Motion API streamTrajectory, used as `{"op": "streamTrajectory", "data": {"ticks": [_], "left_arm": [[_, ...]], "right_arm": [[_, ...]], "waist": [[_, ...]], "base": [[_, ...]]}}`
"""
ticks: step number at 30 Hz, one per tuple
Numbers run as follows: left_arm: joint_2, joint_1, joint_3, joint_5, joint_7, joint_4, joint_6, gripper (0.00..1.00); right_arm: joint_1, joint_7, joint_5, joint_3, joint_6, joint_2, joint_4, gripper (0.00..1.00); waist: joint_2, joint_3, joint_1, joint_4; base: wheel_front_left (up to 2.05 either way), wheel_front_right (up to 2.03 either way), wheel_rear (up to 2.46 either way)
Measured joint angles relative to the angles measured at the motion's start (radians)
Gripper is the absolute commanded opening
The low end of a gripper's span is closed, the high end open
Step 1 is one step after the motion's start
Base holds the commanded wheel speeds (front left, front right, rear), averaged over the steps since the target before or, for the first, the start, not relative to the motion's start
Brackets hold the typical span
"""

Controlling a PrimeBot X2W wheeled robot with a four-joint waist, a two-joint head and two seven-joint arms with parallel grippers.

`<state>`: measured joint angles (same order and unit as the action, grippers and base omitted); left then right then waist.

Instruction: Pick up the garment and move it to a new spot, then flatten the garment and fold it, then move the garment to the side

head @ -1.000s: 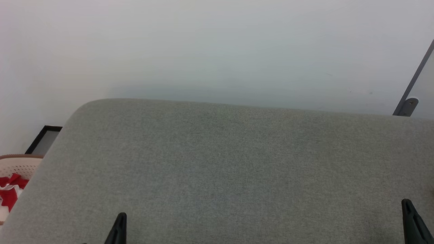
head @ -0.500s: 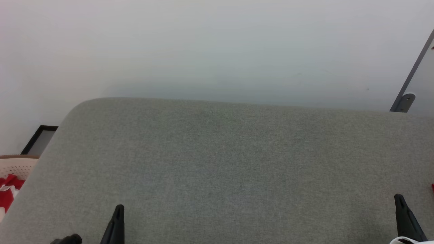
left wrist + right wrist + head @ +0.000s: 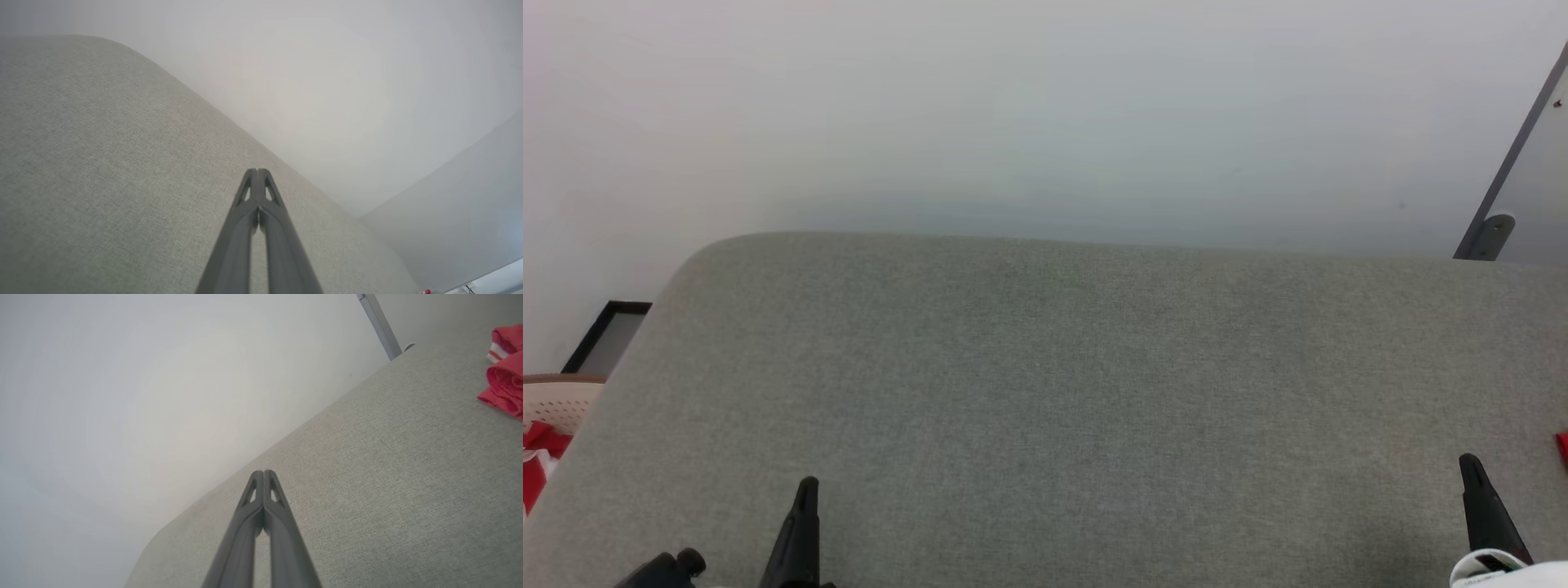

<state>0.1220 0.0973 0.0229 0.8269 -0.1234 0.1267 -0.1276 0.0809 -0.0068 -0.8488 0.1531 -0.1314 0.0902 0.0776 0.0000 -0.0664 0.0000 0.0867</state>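
Beige perforated basket (image 3: 560, 398) at nine o'clock holds a bunched red-and-white cloth (image 3: 538, 445). The garment (image 3: 504, 377) lies bundled at three o'clock on the grey surface (image 3: 1054, 367). Left claw (image 3: 806, 488) and right claw (image 3: 1468, 462) are pressed together.

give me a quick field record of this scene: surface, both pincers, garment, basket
surface: grey fabric, set against a pale wall
left pincer: shut, holding nothing
right pincer: shut, holding nothing
garment: red with white trim, bunched on the surface at the right wrist view's right edge, apart from both pincers
basket: beige, perforated, beside the surface's left end
cloth: red and white, in the basket
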Motion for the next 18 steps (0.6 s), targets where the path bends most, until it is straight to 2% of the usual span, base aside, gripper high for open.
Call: {"op": "streamTrajectory", "data": {"ticks": [18], "left_arm": [[-0.014, -0.053, 0.014, 0.219, 0.054, 0.03, 0.0, 0.0]], "right_arm": [[-0.053, 0.034, -0.205, -0.009, 0.0, -0.01, 0.045, 0.0]], "waist": [[0.0, 0.014, 0.0, -0.017]], "base": [[0.0, 0.0, 0.0]]}}
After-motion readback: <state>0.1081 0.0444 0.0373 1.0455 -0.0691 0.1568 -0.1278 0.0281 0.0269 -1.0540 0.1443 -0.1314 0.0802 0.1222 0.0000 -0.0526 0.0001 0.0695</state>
